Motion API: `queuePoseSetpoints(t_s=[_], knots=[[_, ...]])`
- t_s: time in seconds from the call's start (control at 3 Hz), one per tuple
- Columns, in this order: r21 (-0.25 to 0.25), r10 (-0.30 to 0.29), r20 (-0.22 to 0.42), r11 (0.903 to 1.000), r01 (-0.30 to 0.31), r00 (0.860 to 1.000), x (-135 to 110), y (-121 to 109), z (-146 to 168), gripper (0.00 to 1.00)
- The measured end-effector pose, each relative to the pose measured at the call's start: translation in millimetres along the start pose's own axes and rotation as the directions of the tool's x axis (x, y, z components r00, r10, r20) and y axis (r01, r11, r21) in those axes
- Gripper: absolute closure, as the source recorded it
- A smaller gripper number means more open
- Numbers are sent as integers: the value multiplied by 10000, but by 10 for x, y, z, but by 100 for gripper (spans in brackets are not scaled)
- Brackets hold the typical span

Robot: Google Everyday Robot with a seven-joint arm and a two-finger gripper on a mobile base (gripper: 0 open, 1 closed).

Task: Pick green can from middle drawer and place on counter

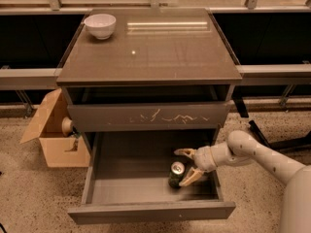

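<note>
The counter [155, 57] is a glossy, roughly square top, and a white bowl [100, 25] stands upright at its 11 o'clock corner. Lower down, the drawer [131, 174] is pulled out, and on its smooth grey bottom the can [176, 174] stands upright at about 4 o'clock. The gripper [186, 165] reaches in from 3 o'clock with its fingers spread, just beside the can. On the speckled floor [29, 198], a cardboard box [53, 135] sits at the cabinet's 9 o'clock side.
</note>
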State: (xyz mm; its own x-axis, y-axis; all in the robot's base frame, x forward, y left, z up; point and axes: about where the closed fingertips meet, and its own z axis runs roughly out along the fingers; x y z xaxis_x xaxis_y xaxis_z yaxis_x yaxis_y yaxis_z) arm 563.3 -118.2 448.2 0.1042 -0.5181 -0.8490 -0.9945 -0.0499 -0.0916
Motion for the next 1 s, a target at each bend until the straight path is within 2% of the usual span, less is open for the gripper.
queuePoseSetpoints(t_s=[0.67, 1.0], knots=[[-139, -61, -73, 9999, 60, 10000, -27, 51, 95, 72], [-123, -272, 1, 9996, 272, 9996, -147, 111, 96, 96]])
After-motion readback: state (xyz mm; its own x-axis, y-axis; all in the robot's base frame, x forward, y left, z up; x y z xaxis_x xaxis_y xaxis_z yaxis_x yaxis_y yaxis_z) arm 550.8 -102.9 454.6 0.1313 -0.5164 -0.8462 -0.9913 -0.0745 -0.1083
